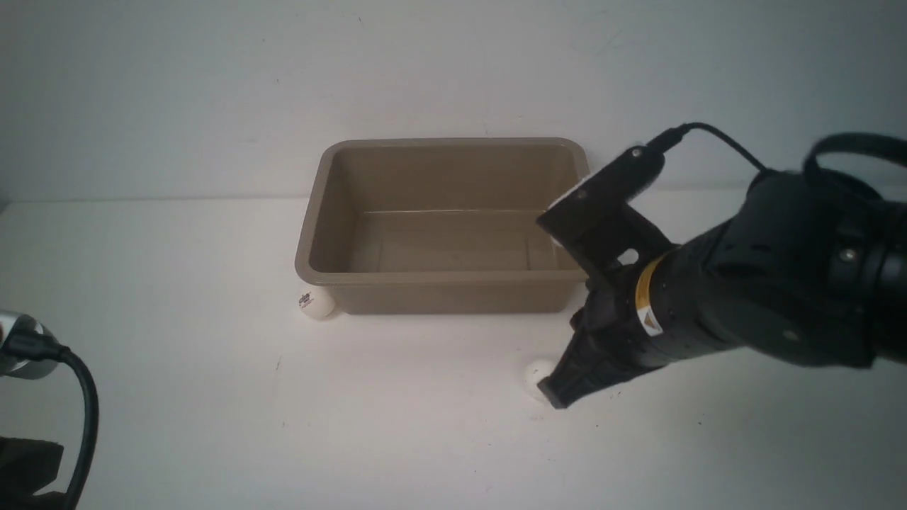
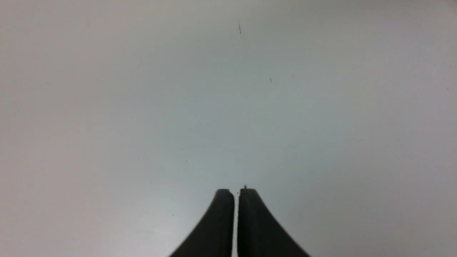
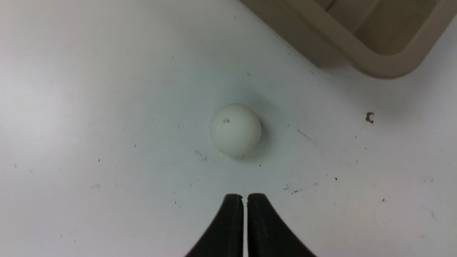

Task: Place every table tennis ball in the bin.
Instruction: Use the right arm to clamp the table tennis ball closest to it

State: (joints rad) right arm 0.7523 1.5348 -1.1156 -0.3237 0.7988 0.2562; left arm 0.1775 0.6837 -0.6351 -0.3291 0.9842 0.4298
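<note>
Bin seems empty; left ball at its seven o'clock, right ball at five; left gripper and right gripper clenched, empty.

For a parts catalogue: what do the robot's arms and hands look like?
The right arm is bulky matte black, with a yellow band and a white label at the wrist, and a black cable looping above. Both the right hand and left hand have black tapering fingers. The left arm shows only a silvery piece and a thick cable.
</note>
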